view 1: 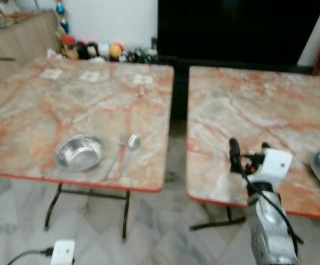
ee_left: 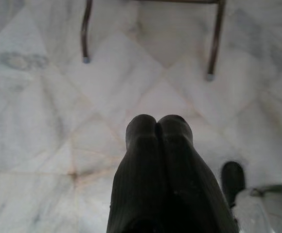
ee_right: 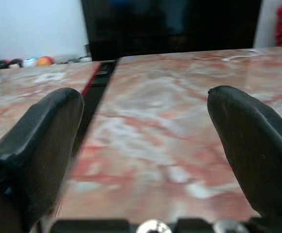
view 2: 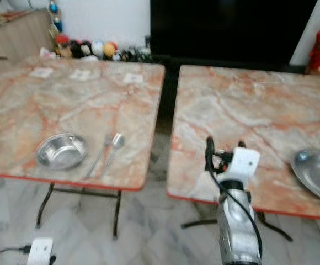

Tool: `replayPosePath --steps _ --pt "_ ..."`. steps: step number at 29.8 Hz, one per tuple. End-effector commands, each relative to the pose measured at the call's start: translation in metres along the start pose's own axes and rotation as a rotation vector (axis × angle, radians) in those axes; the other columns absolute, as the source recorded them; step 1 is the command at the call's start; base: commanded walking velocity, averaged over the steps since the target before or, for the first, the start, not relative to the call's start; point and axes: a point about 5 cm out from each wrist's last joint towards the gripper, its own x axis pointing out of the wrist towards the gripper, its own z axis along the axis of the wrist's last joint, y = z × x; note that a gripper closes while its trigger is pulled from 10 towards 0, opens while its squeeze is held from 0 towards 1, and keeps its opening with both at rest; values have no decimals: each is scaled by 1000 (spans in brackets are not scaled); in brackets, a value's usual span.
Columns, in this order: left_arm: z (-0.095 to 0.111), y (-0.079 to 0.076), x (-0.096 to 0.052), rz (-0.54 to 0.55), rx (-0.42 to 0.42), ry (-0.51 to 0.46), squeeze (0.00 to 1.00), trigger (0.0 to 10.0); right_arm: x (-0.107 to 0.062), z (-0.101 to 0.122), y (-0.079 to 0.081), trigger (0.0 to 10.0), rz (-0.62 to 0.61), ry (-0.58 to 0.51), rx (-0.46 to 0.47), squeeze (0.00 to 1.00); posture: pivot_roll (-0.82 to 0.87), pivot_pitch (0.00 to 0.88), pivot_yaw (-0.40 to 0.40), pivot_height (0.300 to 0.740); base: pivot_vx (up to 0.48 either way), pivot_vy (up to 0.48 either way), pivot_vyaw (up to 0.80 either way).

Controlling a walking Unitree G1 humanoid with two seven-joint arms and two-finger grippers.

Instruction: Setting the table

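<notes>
I am looking down through the head camera at two marble-patterned folding tables standing side by side with a narrow gap between them. On the left table (view 1: 94, 105) a shiny metal bowl (view 1: 80, 152) is sitting near the front edge, with a fork (view 1: 116, 159) and a spoon (view 1: 130, 150) lying just beside it on its right side, close together and roughly parallel. On the right table (view 2: 248, 110) a metal plate (view 2: 317, 172) is resting near the front right, partly cut off at the picture's edge. I am holding the right gripper (ee_right: 146, 126) raised over the front edge of the right table, its two black fingers spread wide apart with nothing between them. The left gripper (ee_left: 156, 127) is hanging low, pointing at the pale tiled floor, its fingers pressed together and empty. I judge the plate to be light, stiff and slippery, unlikely to break but quick to slide on the smooth tabletop; pinching its raised rim at the near edge seems the surest hold.
</notes>
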Motion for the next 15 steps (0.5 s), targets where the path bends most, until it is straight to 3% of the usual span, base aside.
replayPosePath --steps 1,15 --pt "-1 -3 0 -3 -11 4 0 10000 -2 0 -8 10000 -11 -4 -31 0 -22 0 -4 740 0 480 0" --pt "-4 -4 -2 -11 3 8 0 10000 -3 -1 2 10000 42 -9 -53 0 -16 0 -1 740 0 480 0"
